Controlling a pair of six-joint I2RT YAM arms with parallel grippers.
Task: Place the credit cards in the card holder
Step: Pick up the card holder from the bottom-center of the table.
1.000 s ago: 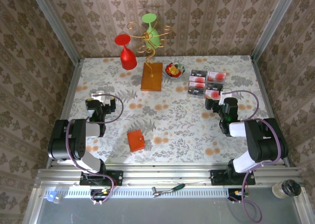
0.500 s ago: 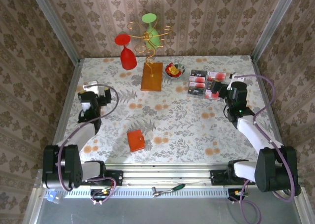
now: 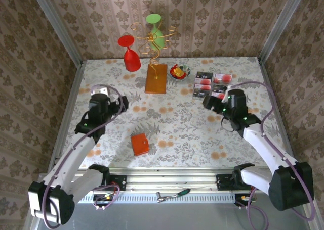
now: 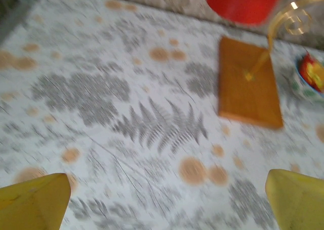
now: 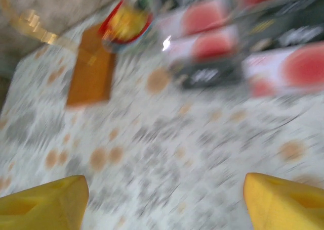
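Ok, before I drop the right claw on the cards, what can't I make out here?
- credit cards: top view, the right arm covers the nearest ones, so the count is unsure; right wrist view, motion blur smears their edges and print.
- card holder: top view, too small to tell whether it lies open or folded.
- right claw: right wrist view, fingers cut off by the bottom edge.

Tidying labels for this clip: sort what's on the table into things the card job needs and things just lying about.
Job:
- credit cards, far right
- card holder, near front, closed

Lying about:
- orange-brown stand block
- small bowl
- red glass
- green glass
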